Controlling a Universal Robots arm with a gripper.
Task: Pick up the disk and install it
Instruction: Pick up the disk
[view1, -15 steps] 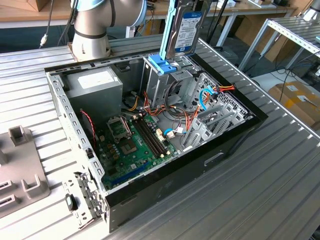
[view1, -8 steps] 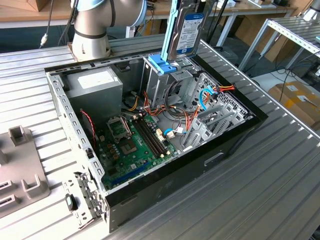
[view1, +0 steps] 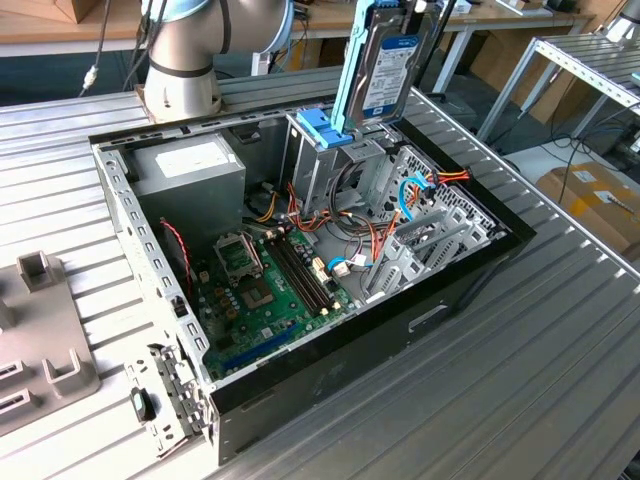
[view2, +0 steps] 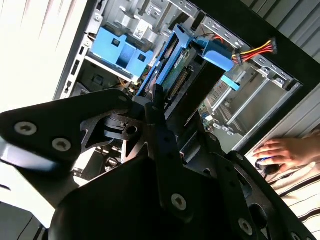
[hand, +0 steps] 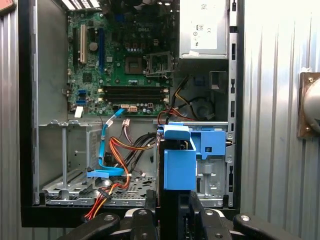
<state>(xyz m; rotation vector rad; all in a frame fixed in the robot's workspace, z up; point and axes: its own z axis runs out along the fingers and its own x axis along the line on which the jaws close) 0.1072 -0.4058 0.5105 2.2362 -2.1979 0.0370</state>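
Grip: my gripper (hand: 172, 207) clamps the disk (view1: 393, 68).
Done: lifted, exterior view, 12 o'clock off drive cage (view1: 322, 150).
Left: installing.

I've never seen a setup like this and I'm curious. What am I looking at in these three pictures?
A robot arm stands on a ribbed metal table beside an open computer case. The exterior view sees the whole scene. Both wrist views come from cameras riding on the arm, looking into the case. The arm's claw grips the disk, a hard drive with blue rails, and holds it upright above the drive cage with the blue top.
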